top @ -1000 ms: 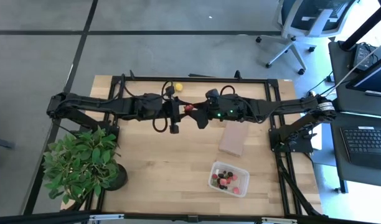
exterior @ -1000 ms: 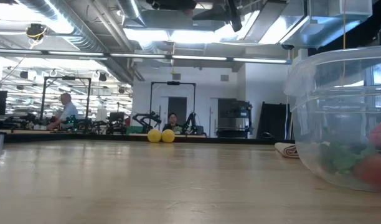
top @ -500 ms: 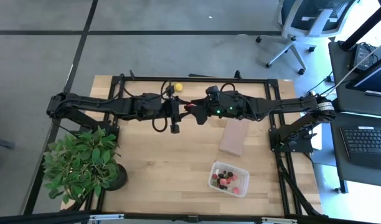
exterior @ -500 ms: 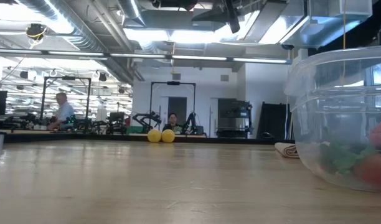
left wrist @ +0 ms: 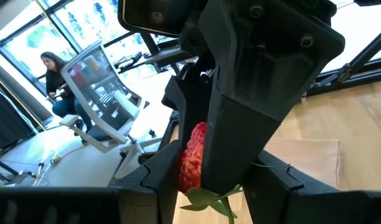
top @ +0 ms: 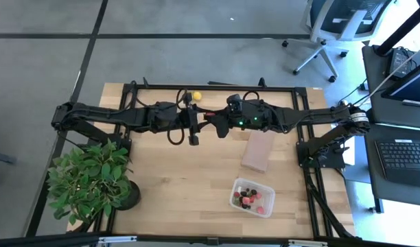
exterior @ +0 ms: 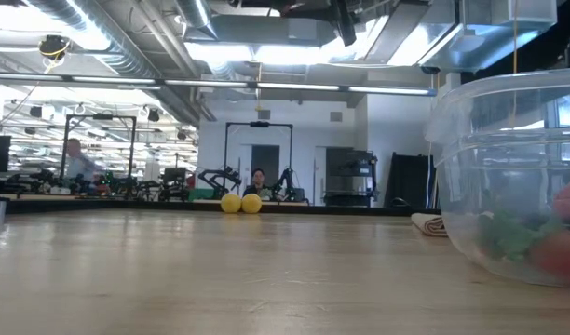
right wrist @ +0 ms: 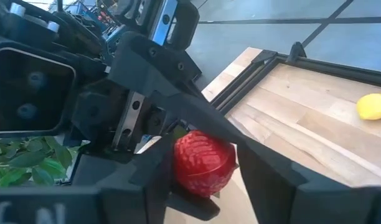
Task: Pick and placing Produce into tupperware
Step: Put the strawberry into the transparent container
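Note:
A red strawberry (top: 208, 116) with a green leaf is held in the air above the far middle of the table, where both arms meet. My left gripper (top: 198, 121) reaches it from the table's left and my right gripper (top: 212, 121) from the right; each is shut on it. The strawberry (left wrist: 192, 157) fills the gap between the fingers in both wrist views (right wrist: 203, 163). The clear tupperware (top: 252, 197) stands near the near right edge with several red and dark fruit pieces inside. Two yellow lemons (top: 196, 96) lie at the far edge. My left gripper (left wrist: 206, 186) pinches the strawberry's side (left wrist: 184, 163) between its two fingers, coming level from the table's left. The right arm's finger hides the fruit's other side. The fruit is lifted clear, leaf end (left wrist: 210, 200) toward the wrist. My right gripper (right wrist: 203, 186) has one finger on each side of the strawberry's body (right wrist: 181, 168), coming level from the table's right. The fruit fills the gap between its fingers. The left gripper's finger (right wrist: 197, 112) lies across the far side of the fruit.
A folded pinkish-brown cloth (top: 257, 152) lies right of centre, between the arms and the tupperware (exterior: 508, 177). A leafy potted plant (top: 90, 182) stands at the near left corner. Bare wood (top: 182, 178) spans the table's middle. A black frame rims the table.
My right gripper has stayed in place and closed its fingers around the strawberry. The strawberry and my left gripper have kept their place.

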Robot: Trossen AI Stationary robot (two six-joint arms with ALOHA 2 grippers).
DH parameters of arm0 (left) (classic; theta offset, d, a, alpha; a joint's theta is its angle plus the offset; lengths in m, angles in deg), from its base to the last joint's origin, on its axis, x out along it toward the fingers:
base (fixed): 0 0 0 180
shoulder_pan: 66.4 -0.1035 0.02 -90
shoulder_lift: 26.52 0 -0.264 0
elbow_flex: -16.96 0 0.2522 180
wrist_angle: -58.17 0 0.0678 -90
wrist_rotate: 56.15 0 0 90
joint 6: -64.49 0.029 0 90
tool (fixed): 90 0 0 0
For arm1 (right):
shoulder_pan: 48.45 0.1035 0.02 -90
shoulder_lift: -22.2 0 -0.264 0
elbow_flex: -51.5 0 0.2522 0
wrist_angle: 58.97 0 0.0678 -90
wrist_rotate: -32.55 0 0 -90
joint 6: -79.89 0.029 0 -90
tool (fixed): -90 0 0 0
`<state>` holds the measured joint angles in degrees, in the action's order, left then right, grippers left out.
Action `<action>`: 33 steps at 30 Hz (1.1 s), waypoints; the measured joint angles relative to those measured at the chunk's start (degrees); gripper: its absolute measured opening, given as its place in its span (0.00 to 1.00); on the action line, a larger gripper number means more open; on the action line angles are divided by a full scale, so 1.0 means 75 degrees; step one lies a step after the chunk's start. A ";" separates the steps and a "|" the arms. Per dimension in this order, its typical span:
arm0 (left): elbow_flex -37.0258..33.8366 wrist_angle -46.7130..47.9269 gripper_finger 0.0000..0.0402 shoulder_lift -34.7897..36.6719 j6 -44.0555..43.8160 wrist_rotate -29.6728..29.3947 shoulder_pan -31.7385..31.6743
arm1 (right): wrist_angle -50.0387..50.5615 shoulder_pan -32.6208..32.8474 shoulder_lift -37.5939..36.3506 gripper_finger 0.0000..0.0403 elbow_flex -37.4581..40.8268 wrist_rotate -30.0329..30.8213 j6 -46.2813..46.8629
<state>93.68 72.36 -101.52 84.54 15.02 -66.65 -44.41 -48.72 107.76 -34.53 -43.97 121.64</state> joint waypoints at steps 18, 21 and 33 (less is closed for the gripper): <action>0.0000 0.0246 0.42 0.0000 -0.0032 0.0037 0.0042 | 0.0161 -0.0003 0.0000 0.33 0.0000 -0.0398 -0.0385; 0.0003 0.0591 0.44 0.0000 -0.0053 0.0106 0.0058 | 0.0427 -0.0003 0.0000 0.33 0.0003 -0.0740 -0.0447; 0.0017 0.2122 0.62 0.0009 -0.2759 0.1600 -0.0569 | 0.2228 0.0139 0.0004 0.33 0.0017 -0.2247 -0.0684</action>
<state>93.81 88.28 -101.45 63.85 27.02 -70.92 -27.70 -47.68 107.79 -34.40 -60.82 116.51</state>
